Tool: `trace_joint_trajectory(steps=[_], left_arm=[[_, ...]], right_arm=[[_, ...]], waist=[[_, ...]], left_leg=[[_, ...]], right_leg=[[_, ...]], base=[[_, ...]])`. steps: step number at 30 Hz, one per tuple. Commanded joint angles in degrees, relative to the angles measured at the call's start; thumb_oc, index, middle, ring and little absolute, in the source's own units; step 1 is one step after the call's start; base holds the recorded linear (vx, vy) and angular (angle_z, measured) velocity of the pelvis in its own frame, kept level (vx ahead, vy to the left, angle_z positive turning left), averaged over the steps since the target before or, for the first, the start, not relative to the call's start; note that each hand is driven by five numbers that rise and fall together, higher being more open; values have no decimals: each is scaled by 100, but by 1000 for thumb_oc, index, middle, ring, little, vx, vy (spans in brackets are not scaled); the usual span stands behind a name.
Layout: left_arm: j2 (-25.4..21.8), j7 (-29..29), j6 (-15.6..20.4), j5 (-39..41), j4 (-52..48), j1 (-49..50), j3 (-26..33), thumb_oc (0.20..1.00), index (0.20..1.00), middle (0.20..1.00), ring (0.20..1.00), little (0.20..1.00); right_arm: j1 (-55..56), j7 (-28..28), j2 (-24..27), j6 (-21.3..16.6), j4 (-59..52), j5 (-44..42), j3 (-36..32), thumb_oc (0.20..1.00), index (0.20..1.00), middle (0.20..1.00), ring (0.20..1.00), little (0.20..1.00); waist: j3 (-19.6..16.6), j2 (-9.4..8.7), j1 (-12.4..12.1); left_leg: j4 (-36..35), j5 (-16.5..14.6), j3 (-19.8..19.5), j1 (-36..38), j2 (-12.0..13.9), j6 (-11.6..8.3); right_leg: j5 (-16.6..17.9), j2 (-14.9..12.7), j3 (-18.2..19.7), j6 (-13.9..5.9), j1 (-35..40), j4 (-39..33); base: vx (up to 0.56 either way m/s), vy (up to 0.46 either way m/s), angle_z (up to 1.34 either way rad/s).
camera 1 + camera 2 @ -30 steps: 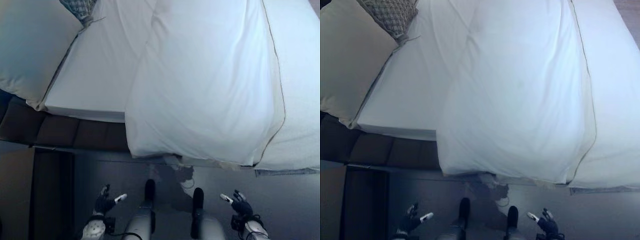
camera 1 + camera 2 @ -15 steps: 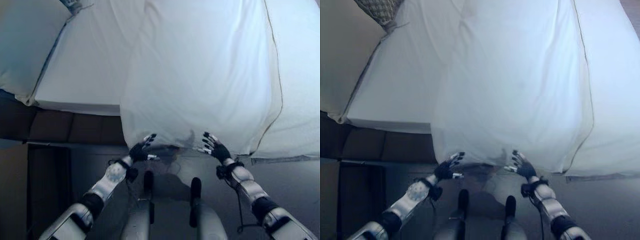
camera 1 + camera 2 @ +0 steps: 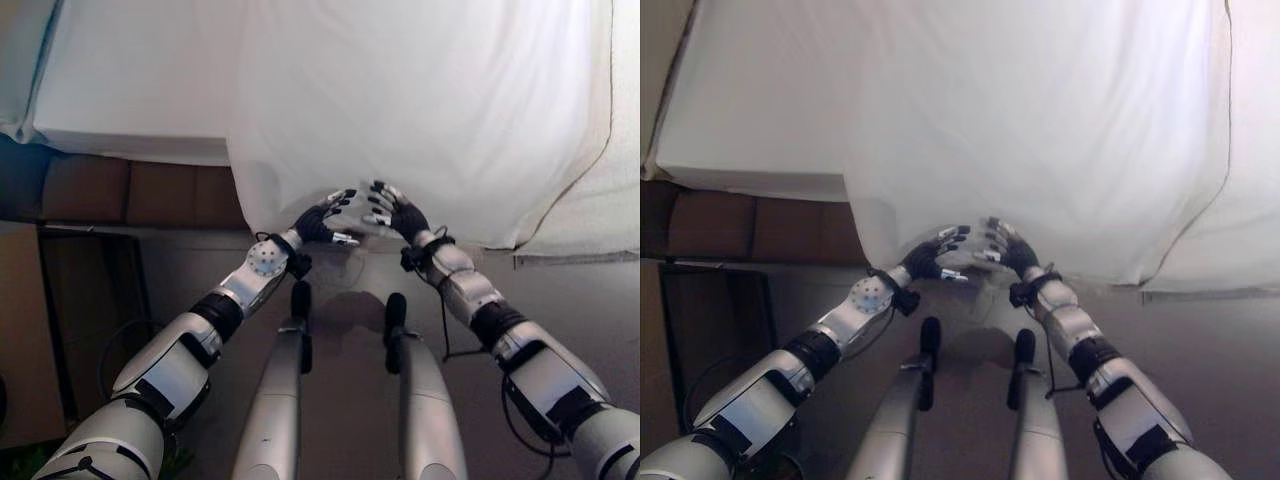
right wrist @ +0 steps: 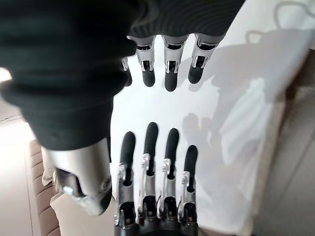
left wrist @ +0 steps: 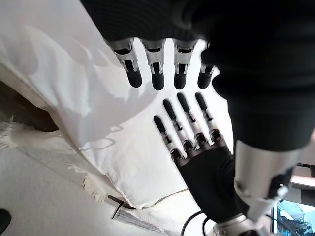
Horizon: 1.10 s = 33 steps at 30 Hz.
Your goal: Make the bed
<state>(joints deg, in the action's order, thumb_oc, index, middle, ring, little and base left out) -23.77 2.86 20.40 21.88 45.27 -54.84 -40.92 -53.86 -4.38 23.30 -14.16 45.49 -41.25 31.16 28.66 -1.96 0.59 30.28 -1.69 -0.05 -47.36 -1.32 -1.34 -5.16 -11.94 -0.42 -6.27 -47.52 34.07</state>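
Note:
A white duvet (image 3: 420, 100) lies over the bed and hangs down its near side. To its left the bare white sheet (image 3: 140, 90) of the mattress shows. My left hand (image 3: 322, 220) and right hand (image 3: 400, 215) are raised side by side at the duvet's hanging lower edge, near its left corner. Their fingertips almost meet. In the left wrist view my left hand's fingers (image 5: 152, 69) are straight against the cloth, opposite the right hand (image 5: 197, 142). The right wrist view shows the right hand's fingers (image 4: 167, 64) straight too, facing the left hand (image 4: 157, 196). Neither hand holds cloth.
The brown padded bed base (image 3: 130, 195) runs under the mattress on the left. A dark piece of furniture (image 3: 90, 300) stands on the floor at the left beside a tan surface (image 3: 20, 330). Grey floor (image 3: 600, 310) lies in front of the bed.
Both arms have come up from low beside my legs to the duvet's hanging edge, and the hands have drawn together. The camera has moved closer, so the bed has shifted in view.

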Motion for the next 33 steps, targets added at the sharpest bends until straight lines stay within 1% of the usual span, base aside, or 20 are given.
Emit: trace_joint_trajectory(steps=[1, 3, 4, 5, 7, 8, 9, 11, 12, 14, 15, 19, 20, 21, 22, 24, 25, 28, 31, 33], left_arm=[[209, -548, 204, -80, 328, -389, 560, 1000, 1000, 1000, 1000, 1000], [186, -753, 190, -70, 517, -698, 645, 1000, 1000, 1000, 1000, 1000], [122, -966, 196, -27, 742, -1086, 709, 1000, 1000, 1000, 1000, 1000], [121, -965, 196, -26, 744, -1091, 710, 1000, 1000, 1000, 1000, 1000], [61, -1194, 169, -133, 1026, -1484, 667, 1000, 1000, 1000, 1000, 1000], [57, -1242, 160, -179, 1110, -1567, 661, 1000, 1000, 1000, 1000, 1000], [4, -1469, 97, -312, 1291, -1770, 671, 1000, 1000, 1000, 1000, 1000], [-37, -1599, 66, -407, 1476, -1898, 686, 1000, 1000, 1000, 1000, 1000], [-117, -1863, -17, -461, 1646, -1977, 816, 1000, 1000, 1000, 1000, 1000], [-122, -1975, -50, -476, 1767, -2015, 895, 1000, 1000, 1000, 1000, 1000], [-300, -2128, -114, -537, 1914, -2034, 988, 1000, 1000, 1000, 1000, 1000], [-492, -2196, -185, -351, 2197, -2053, 1185, 1000, 1000, 1000, 1000, 1000], [-717, -2190, -224, -376, 2316, -2070, 1203, 1000, 1000, 1000, 1000, 1000], [-720, -2187, -222, -375, 2318, -2072, 1202, 1000, 1000, 1000, 1000, 1000], [-980, -2148, -251, -379, 2405, -2041, 1238, 1000, 1000, 1000, 1000, 1000], [-1078, -2144, -240, -277, 2419, -1989, 1340, 1000, 1000, 1000, 1000, 1000], [-1255, -2202, -225, -88, 2465, -1856, 1609, 1000, 1000, 1000, 1000, 1000], [-1562, -2210, -258, -91, 2510, -1523, 1853, 1000, 1000, 1000, 1000, 1000], [-1711, -2232, -272, -182, 2495, -1080, 2106, 1000, 1000, 1000, 1000, 1000], [-1725, -2260, -288, -316, 2488, -648, 2335, 1000, 1000, 1000, 1000, 1000]], right_arm=[[-134, 232, 189, -181, -56, -101, -18, 1000, 1000, 1000, 1000, 1000], [-492, 379, 242, -215, 126, -57, -34, 1000, 1000, 1000, 1000, 1000], [-963, 605, 321, -257, 392, 59, -22, 1000, 1000, 1000, 1000, 1000], [-968, 604, 321, -257, 395, 58, -22, 1000, 1000, 1000, 1000, 1000], [-1423, 823, 417, -252, 865, 213, 24, 1000, 1000, 1000, 1000, 1000], [-1566, 875, 428, -239, 986, 269, 48, 1000, 1000, 1000, 1000, 1000], [-1823, 1113, 394, -255, 1201, 417, 48, 1000, 1000, 1000, 1000, 1000], [-1968, 1220, 425, -260, 1395, 464, 33, 1000, 1000, 1000, 1000, 1000], [-2144, 1560, 435, -245, 1654, 831, 9, 1000, 1000, 1000, 1000, 1000], [-2193, 1639, 432, -221, 1701, 925, -9, 1000, 1000, 1000, 1000, 1000], [-2263, 1822, 489, -155, 1917, 1119, -35, 1000, 1000, 1000, 1000, 1000], [-2299, 1897, 598, -58, 2241, 1203, -106, 1000, 1000, 1000, 1000, 1000], [-2323, 1904, 784, 17, 2421, 1252, -99, 1000, 1000, 1000, 1000, 1000], [-2327, 1902, 782, 16, 2424, 1252, -99, 1000, 1000, 1000, 1000, 1000], [-2294, 1928, 1019, 56, 2586, 1270, -154, 1000, 1000, 1000, 1000, 1000], [-2274, 1974, 1122, 63, 2634, 1270, -213, 1000, 1000, 1000, 1000, 1000], [-2152, 2060, 1302, 63, 2709, 1252, -390, 1000, 1000, 1000, 1000, 1000], [-1817, 2130, 1600, 152, 2887, 1338, -640, 1000, 1000, 1000, 1000, 1000], [-1394, 2172, 1720, 163, 2950, 1306, -983, 1000, 1000, 1000, 1000, 1000], [-1002, 2208, 1706, 167, 2931, 1335, -1228, 1000, 1000, 1000, 1000, 1000]], waist=[[-206, 52, -23], [-166, 33, 4], [-96, 28, 19], [-118, 24, 24], [-96, 18, 71], [-94, 18, 78], [-9, 12, 106], [7, 9, 125], [2, 13, 147], [-12, 7, 157], [-13, -4, 167], [-34, 1, 186], [-52, 4, 198], [-52, 4, 202], [-63, 20, 202], [-51, 32, 208], [-64, 65, 200], [-72, 119, 176], [-136, 152, 165], [-190, 162, 138]], left_leg=[[178, -313, 125, -22, -36, -48], [371, -356, 154, -207, -9, -54], [607, -420, 165, -404, 14, -78], [599, -404, 167, -433, 8, -76], [725, -439, 185, -621, 28, -84], [686, -437, 195, -633, 45, -86], [718, -443, 202, -633, 44, -105], [689, -412, 229, -655, 39, -112], [645, -431, 248, -653, 70, -106], [625, -422, 254, -658, 67, -106], [595, -430, 281, -604, 67, -104], [433, -416, 300, -494, 95, -99], [261, -364, 292, -384, 90, -127], [243, -353, 289, -376, 87, -127], [114, -284, 261, -301, 61, -163], [-35, -236, 229, -201, 48, -172], [-255, -169, 219, -99, 57, -185], [-623, -18, 147, 138, 39, -219], [-967, 123, 128, 380, 9, -211], [-1189, 225, 115, 586, 13, -259]], right_leg=[[606, -94, -45, -118, -54, -597], [551, -62, 0, -94, -263, -399], [494, -34, 45, -65, -467, -180], [506, -39, 49, -66, -498, -183], [498, -29, 77, -66, -682, -110], [501, -24, 80, -68, -687, -162], [507, 14, 103, -58, -682, -158], [525, 15, 117, -59, -730, -140], [530, 24, 128, -60, -748, -197], [527, 36, 141, -62, -769, -195], [528, 64, 141, -53, -723, -234], [544, 76, 131, -49, -613, -385], [577, 97, 108, -48, -503, -529], [585, 94, 103, -47, -494, -545], [630, 101, 57, -43, -391, -682], [670, 115, 33, -47, -287, -830], [719, 109, -7, -61, -180, -1008], [781, 132, -94, -72, 112, -1333], [891, 132, -143, -88, 331, -1611], [960, 125, -200, -110, 568, -1829]], base=[[-23, 1, -6], [-11, 10, -13], [-14, 9, -13], [-10, 4, -10], [5, 1, -17], [14, 2, -13], [0, 0, 0], [8, 3, -2], [19, 5, -7], [25, -2, -8], [23, 3, -5], [32, -14, -8], [18, -28, -10], [36, -54, -8], [28, -41, -3], [31, -41, 1], [30, -46, 4], [37, -59, 6], [34, -43, 7], [36, -54, 6]])
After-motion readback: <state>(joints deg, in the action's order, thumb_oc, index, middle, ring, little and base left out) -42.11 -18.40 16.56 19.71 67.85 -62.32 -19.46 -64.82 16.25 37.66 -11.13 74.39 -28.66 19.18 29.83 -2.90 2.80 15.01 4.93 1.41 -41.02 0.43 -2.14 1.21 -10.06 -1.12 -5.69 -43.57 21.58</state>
